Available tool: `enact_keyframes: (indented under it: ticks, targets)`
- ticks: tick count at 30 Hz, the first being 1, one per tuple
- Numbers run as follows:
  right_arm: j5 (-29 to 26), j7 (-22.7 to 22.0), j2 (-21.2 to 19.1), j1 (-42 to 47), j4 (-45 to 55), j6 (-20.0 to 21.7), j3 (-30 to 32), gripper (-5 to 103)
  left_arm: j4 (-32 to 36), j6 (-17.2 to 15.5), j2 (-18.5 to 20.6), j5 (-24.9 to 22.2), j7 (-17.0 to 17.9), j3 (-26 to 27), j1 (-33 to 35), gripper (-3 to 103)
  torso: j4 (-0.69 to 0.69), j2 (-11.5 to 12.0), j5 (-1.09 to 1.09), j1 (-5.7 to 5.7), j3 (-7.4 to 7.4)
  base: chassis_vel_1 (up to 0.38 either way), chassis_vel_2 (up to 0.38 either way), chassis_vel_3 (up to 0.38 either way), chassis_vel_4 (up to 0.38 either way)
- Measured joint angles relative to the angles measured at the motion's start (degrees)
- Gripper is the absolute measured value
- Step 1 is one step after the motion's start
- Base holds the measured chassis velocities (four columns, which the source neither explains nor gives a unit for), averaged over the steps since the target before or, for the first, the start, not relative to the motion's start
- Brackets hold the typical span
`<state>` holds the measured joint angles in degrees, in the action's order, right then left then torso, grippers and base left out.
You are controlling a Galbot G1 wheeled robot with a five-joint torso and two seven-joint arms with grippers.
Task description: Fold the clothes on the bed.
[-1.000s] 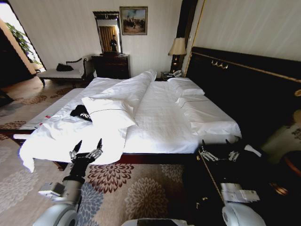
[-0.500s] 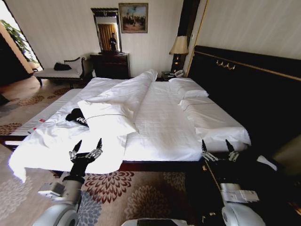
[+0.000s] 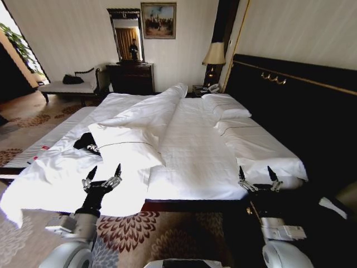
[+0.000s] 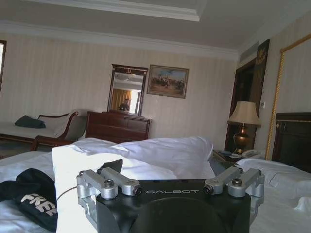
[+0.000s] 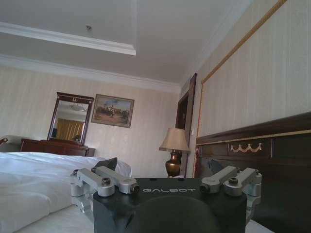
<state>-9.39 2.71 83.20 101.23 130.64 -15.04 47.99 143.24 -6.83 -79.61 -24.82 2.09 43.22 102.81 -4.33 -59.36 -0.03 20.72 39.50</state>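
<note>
White letters reading "FREE" stand on the black T-shirt lying on the bed. "GALBOT" is printed in pale letters on the black body of the left tool and of the right tool.

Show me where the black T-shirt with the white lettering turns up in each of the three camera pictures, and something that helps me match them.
Head view: the black T-shirt lies crumpled on the white duvet, on the bed's left part, beyond the left gripper.
Left wrist view: the T-shirt lies on the bedding, beside the gripper's body, its "FREE" lettering readable.
Right wrist view: it is not in this picture.
Shared landmark: the framed painting beside the mirror on the far wall.
</note>
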Motion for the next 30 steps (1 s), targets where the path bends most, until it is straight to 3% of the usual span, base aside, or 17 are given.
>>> enact_keyframes:
  ticks: [30]
  targets:
    - [-0.1,0.9,-0.2,-0.9,-1.5,-1.4,-0.4,100,0.0,0.1,0.6,0.0,-0.1,0.0,-0.5,100,0.0,0.0,0.0,-0.02,-0.01,-0.088,0.088,0.087,-0.086]
